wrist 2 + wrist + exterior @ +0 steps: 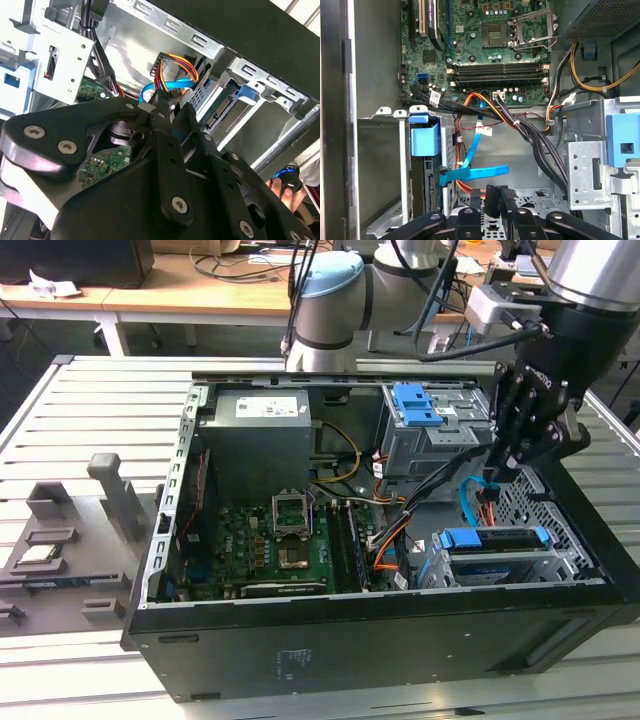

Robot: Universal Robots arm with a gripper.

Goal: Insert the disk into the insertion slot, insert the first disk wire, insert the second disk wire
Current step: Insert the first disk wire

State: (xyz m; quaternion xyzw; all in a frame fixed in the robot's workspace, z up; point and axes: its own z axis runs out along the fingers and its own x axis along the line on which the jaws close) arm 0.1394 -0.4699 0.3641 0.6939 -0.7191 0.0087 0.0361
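Second disk wire [466, 500] — just beside the tool [494, 480]; insertion slot [570, 560] near.

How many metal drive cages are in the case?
2. The taller cage with the blue latch stands at the far side of the case; the low cage lies nearer, both toward the exterior view's right. Others may be hidden.

Silver-grey arm [400, 270], rounded joints, pale-blue cap [330, 285]. Brushed silver tube [600, 265] above black wrist. Black cables [437, 285] draped along; grey box [492, 302] alongside. Black gripper [160, 102]: flat jointed bars, round silver screws [66, 146] at pivots.
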